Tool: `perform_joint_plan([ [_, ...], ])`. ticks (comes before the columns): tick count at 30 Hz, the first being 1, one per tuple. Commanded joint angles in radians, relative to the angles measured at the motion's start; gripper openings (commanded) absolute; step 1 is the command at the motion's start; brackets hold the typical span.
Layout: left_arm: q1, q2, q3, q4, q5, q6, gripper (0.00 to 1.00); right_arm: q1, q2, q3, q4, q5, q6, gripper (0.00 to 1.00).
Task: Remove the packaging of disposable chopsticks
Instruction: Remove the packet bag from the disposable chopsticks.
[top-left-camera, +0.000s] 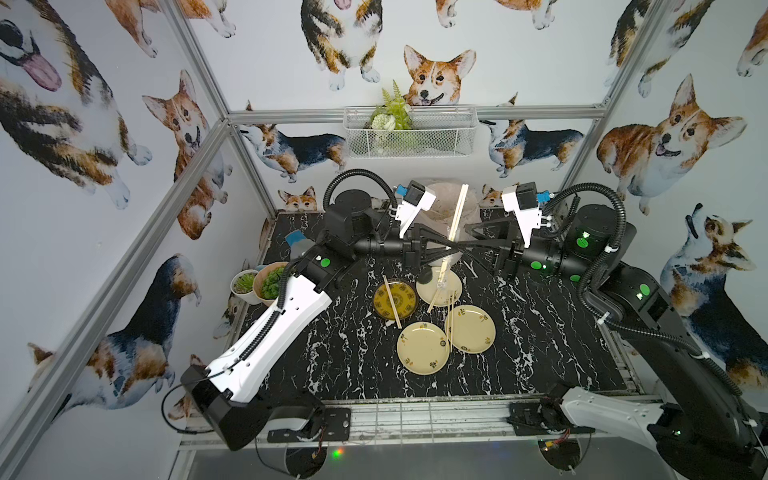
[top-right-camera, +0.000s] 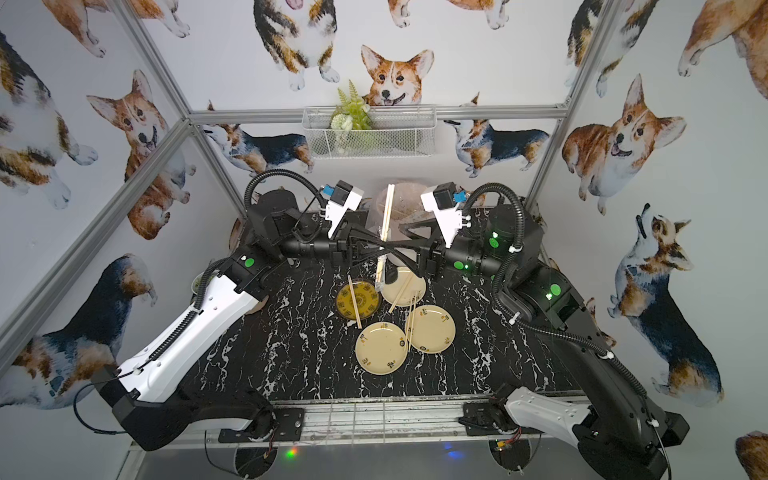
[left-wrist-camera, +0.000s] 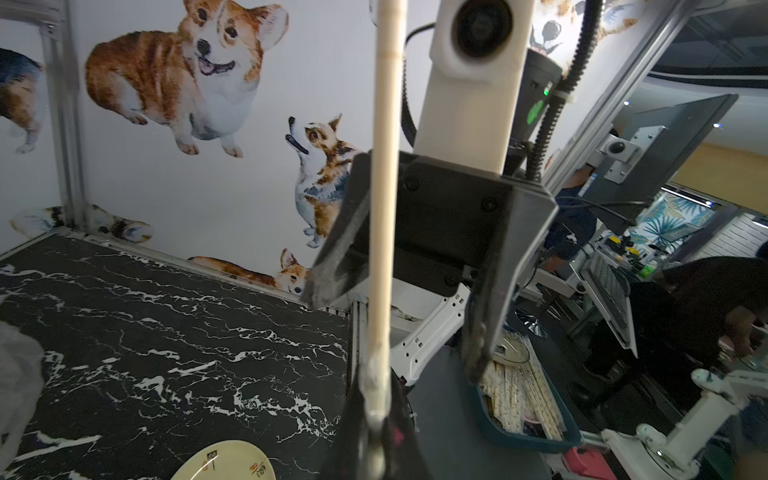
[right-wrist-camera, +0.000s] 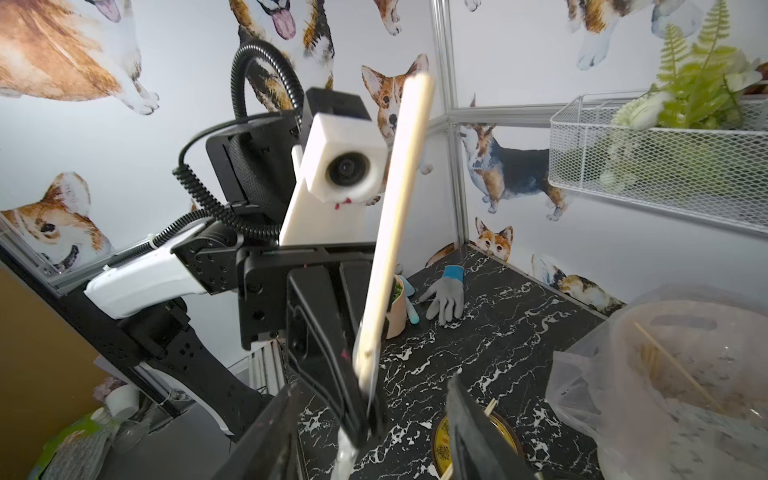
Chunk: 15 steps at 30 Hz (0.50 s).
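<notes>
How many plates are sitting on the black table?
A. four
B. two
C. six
A: both top views show four plates, one dark and three cream.

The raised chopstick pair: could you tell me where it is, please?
In both top views the chopstick pair is held nearly upright by the left gripper, centrally, above the farthest cream plate and before the lined bin.
</notes>
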Motion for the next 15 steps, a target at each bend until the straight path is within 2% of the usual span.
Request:
perform_joint_plan([
  [1, -0.050, 0.017, 0.013, -0.067, 0.076, 0.097, 0.00, 0.000, 0.008, 0.007, 0.100, -0.037, 0.067, 0.62],
  [5, -0.083, 0.031, 0.016, -0.093, 0.076, 0.124, 0.00, 0.000, 0.025, 0.008, 0.129, -0.074, 0.095, 0.62],
  [10, -0.089, 0.030, -0.008, -0.056, 0.060, 0.111, 0.00, 0.000, 0.014, -0.020, 0.163, -0.105, 0.120, 0.49],
  [15, -0.089, 0.031, -0.018, -0.043, 0.068, 0.106, 0.00, -0.002, 0.002, -0.046, 0.167, -0.111, 0.124, 0.49],
])
